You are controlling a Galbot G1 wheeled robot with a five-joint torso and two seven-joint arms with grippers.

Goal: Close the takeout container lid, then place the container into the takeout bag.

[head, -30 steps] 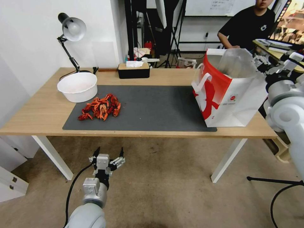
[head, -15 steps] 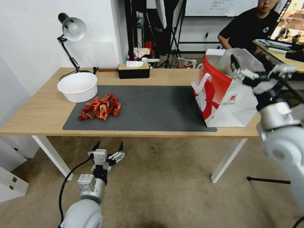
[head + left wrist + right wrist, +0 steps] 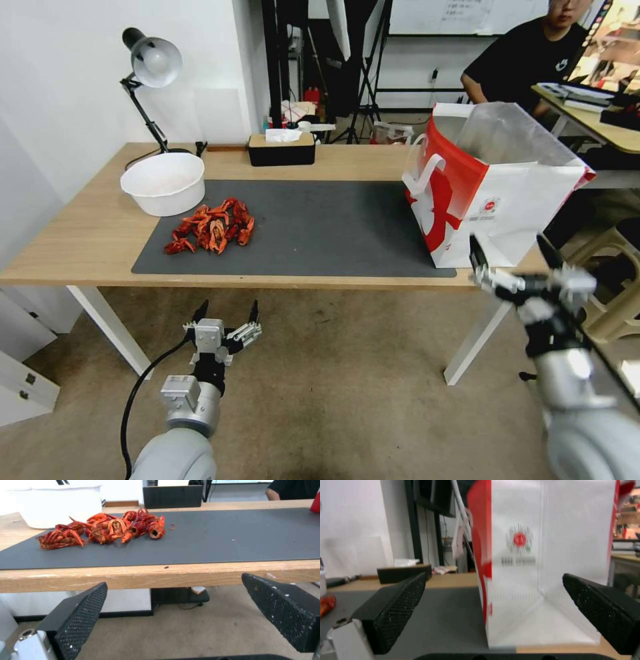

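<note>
From the head view, the takeout bag [image 3: 490, 193] stands open at the right end of the table [image 3: 87, 233], partly on the dark mat [image 3: 320, 227]. The right gripper [image 3: 512, 257] hangs just in front of the table edge below the bag, fingers apart and holding nothing. The left gripper [image 3: 225, 312] waits at table height in front of the edge, fingers apart too. In the left wrist view, red crawfish [image 3: 103, 528] lie on the mat beside a white bowl [image 3: 56, 505]. In the right wrist view, the bag [image 3: 550, 562] stands close ahead between the spread fingers [image 3: 396, 605].
</note>
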